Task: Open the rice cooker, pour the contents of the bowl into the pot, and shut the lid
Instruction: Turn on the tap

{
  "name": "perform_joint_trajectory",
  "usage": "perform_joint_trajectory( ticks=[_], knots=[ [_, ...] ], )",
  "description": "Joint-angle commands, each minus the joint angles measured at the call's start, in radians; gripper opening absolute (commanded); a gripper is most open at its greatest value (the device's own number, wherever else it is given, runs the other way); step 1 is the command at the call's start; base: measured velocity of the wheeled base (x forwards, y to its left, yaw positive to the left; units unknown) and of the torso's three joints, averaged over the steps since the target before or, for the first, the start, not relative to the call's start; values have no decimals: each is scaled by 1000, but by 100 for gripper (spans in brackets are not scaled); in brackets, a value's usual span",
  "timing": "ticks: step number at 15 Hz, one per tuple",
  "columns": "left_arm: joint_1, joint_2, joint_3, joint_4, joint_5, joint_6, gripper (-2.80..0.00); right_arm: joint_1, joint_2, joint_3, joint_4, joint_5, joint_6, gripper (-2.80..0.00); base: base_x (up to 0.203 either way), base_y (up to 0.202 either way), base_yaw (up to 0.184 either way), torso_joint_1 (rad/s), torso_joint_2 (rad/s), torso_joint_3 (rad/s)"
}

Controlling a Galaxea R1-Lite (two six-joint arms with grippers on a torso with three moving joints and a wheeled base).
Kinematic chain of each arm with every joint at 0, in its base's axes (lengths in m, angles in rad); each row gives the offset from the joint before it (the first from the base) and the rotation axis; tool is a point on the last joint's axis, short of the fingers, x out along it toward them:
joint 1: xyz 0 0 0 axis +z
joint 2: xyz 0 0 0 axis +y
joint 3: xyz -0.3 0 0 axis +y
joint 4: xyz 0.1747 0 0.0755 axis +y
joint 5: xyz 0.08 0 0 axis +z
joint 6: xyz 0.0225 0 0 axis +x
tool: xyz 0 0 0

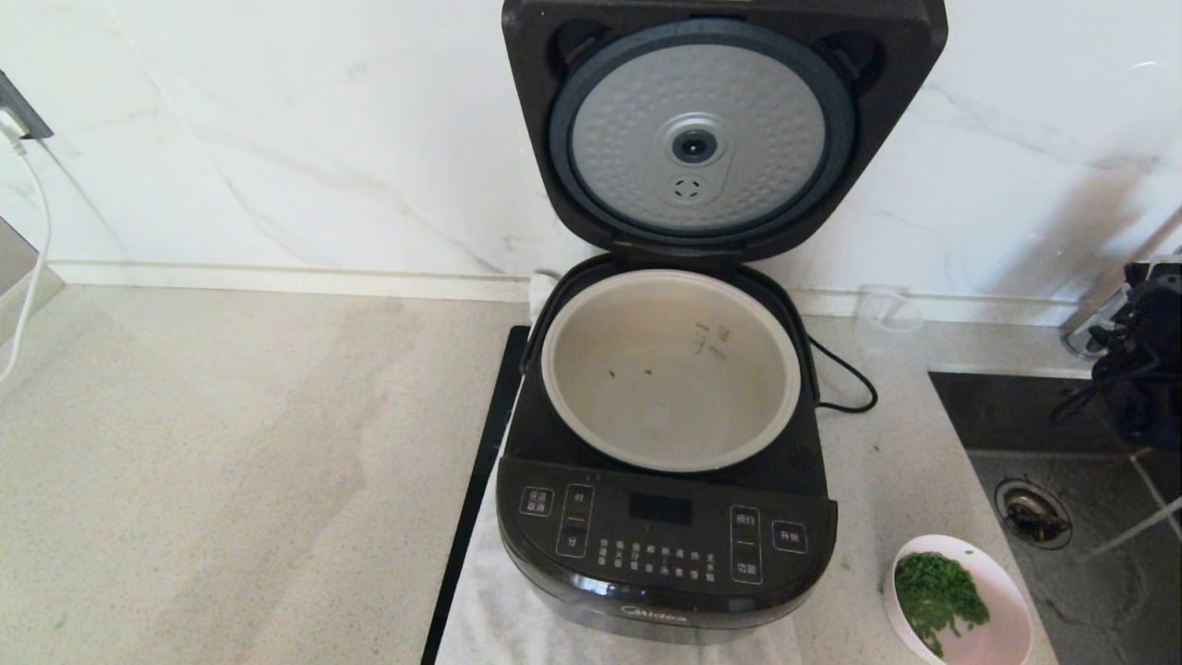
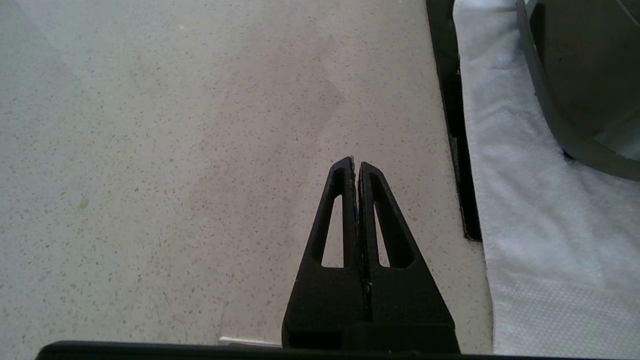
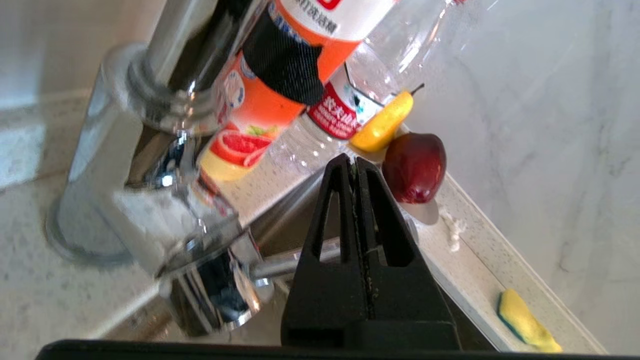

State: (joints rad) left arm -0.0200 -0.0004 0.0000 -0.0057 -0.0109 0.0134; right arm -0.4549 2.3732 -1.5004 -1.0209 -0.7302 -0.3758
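The black rice cooker [image 1: 665, 545] stands in the middle of the counter with its lid [image 1: 711, 129] swung up, the dimpled silver underside facing me. Its beige pot [image 1: 670, 369] holds only two tiny green flecks. At the front right sits the pale pink bowl [image 1: 1002, 614] with a heap of chopped green bits [image 1: 937, 596]. My right arm [image 1: 1145, 351] shows at the far right over the sink; its gripper [image 3: 356, 161] is shut and empty near the faucet. My left gripper [image 2: 356, 163] is shut and empty above bare counter, left of the cooker [image 2: 580, 75].
The cooker rests on a white towel [image 2: 530, 210] beside a black strip [image 1: 480, 480]. A dark sink [image 1: 1090, 517] with a drain lies at the right. A chrome faucet [image 3: 165, 150], bottles, a red apple [image 3: 415, 167], a yellow sponge [image 3: 525, 322]. A clear cup [image 1: 886, 319] stands to the right of the cooker, near the wall.
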Motion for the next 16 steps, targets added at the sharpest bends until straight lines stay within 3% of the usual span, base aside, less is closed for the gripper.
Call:
perform_joint_trajectory(
  ticks=[1, 6, 11, 13, 16],
  knots=[
    [0, -1, 2, 0, 0, 0, -280, 1, -22, 17, -7, -3, -2, -280, 0, 0, 0, 0, 0, 0],
    [0, -1, 2, 0, 0, 0, -280, 6, -85, 46, -18, -1, 8, -280, 0, 0, 0, 0, 0, 0],
    [0, -1, 2, 0, 0, 0, -280, 95, -320, 239, 57, 80, 60, -280, 0, 0, 0, 0, 0, 0],
    [0, -1, 2, 0, 0, 0, -280, 155, -450, 311, 215, 161, 124, -280, 0, 0, 0, 0, 0, 0],
    [0, -1, 2, 0, 0, 0, -280, 223, -673, 360, 659, 365, 258, -280, 0, 0, 0, 0, 0, 0]
  ],
)
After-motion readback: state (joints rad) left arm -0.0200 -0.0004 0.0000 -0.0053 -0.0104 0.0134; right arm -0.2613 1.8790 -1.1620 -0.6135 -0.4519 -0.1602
